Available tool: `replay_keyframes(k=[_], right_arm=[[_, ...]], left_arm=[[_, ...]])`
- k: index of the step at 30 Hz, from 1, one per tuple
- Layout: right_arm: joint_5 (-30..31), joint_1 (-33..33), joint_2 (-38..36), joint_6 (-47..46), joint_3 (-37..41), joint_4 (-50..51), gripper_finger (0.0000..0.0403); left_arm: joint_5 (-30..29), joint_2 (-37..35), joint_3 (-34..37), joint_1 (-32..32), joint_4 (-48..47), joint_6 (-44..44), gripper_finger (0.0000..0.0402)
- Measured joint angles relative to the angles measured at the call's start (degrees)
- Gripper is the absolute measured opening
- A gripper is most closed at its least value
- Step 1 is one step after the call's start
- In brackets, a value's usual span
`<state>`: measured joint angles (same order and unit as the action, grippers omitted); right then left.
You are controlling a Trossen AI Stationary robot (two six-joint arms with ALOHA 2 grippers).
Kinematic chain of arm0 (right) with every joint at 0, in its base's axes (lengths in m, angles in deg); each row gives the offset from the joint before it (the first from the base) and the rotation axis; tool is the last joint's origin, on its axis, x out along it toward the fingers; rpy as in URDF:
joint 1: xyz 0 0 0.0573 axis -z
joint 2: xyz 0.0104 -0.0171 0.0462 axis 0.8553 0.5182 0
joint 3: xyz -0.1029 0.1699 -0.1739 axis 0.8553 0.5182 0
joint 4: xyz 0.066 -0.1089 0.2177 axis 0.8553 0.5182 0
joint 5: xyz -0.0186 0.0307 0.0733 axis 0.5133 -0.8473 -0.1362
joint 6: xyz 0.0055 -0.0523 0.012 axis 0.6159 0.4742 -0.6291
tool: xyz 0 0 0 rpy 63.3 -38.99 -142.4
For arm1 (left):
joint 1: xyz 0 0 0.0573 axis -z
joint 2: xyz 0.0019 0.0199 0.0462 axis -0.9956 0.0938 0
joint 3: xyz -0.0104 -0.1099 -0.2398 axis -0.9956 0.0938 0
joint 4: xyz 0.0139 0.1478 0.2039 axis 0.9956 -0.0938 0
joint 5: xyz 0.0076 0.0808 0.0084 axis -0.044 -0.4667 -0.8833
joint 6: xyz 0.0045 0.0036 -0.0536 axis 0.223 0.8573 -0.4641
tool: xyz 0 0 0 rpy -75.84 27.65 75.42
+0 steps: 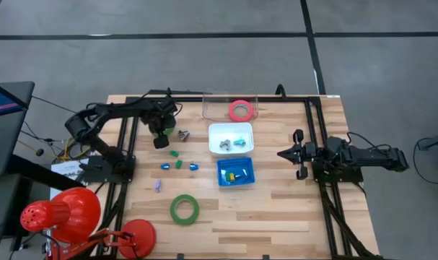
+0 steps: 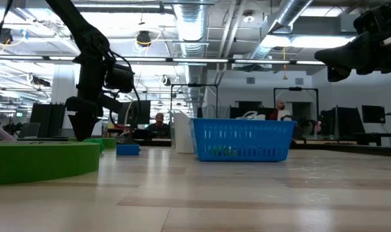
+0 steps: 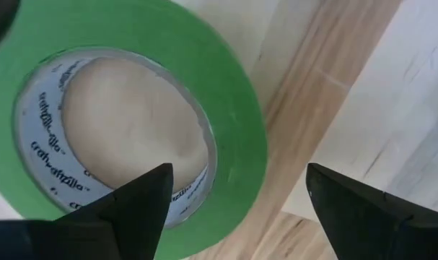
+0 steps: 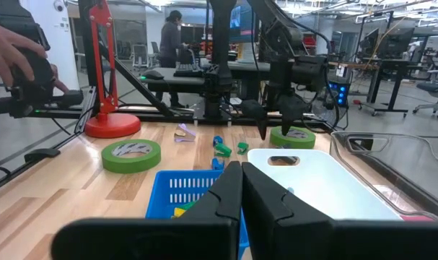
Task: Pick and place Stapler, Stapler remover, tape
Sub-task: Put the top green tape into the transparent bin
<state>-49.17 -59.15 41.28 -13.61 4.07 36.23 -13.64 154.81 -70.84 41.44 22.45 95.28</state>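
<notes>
- Your left gripper (image 1: 161, 141) is hovering with fingers spread wide directly over 1 green tape ring (image 3: 132, 123), gripping nothing.
- Your right gripper (image 1: 285, 154) is waiting with fingers pressed together, beside the white tray (image 1: 230, 137).
- The pink tape (image 1: 239, 110) is sitting in the clear bin (image 1: 229, 105); another green ring (image 1: 184, 209) is lying near the table's front edge.

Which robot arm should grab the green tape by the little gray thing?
The left. Its left gripper hangs open right above that green tape roll, while the right gripper waits, shut, across the table beyond the blue basket.
</notes>
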Motion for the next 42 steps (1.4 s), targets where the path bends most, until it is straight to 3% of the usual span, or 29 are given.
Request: replay_keyframes(k=[7, 24, 42], right_arm=[[0.0, 0.0, 0.0, 0.0, 0.0, 0.0, 0.0001], [0.0, 0.0, 0.0, 0.0, 0.0, 0.0, 0.0001], [0.0, 0.0, 0.0, 0.0, 0.0, 0.0, 0.0001]], left_arm=[[0.0, 0.6, 0.0, 0.1, 0.5, 0.0, 0.0276], [0.0, 0.6, 0.0, 0.1, 0.7, 0.0, 0.0132], [0.0, -0.1, 0.0, 0.1, 1.0, 0.0, 0.01]])
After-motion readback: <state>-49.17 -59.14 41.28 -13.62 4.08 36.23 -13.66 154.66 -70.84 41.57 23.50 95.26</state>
